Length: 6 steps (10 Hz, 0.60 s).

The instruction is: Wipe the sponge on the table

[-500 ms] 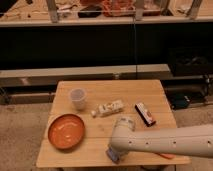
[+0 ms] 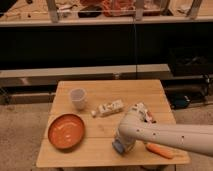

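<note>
The small light wooden table (image 2: 107, 90) fills the middle of the camera view. My white arm reaches in from the right across its front half. At the arm's end, my gripper (image 2: 120, 146) points down at the tabletop near the front edge. It is part open around the light-blue sponge (image 2: 118, 146), of which only a small patch shows under the wrist, resting against the wood. The arm hides most of the sponge.
On the table stand a white cup (image 2: 77, 97) at back left, a white carton (image 2: 111, 107) in the middle, an orange plate (image 2: 66, 131) at front left and a black block with a red-and-white face (image 2: 146, 114) behind my arm. An orange stick-like object (image 2: 160, 150) lies at front right. Dark shelving runs behind.
The gripper with the sponge has shifted slightly to the right and away from the front edge. The other objects have not moved.
</note>
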Each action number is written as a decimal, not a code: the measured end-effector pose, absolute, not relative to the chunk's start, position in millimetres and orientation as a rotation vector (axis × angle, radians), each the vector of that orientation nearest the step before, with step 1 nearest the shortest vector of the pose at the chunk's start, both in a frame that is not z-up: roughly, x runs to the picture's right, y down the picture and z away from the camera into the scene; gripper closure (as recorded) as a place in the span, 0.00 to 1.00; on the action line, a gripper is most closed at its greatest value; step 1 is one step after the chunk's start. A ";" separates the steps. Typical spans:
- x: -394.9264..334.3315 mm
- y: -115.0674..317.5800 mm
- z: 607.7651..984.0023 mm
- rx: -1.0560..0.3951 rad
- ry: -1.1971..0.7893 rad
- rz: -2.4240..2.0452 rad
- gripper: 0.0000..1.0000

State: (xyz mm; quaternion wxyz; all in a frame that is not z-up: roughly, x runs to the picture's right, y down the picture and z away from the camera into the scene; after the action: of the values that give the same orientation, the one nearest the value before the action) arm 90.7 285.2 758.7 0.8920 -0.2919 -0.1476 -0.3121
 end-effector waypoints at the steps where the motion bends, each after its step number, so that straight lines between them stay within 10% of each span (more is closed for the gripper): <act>1: 96.3 272.1 767.2 -0.611 -0.306 -0.641 0.46; 6: 91.9 232.4 791.1 -0.630 -0.306 -0.659 0.46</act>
State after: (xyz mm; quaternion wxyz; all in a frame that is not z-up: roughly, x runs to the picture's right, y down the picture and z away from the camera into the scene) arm 91.9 232.4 791.1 0.8866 -0.3030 -0.1471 -0.3170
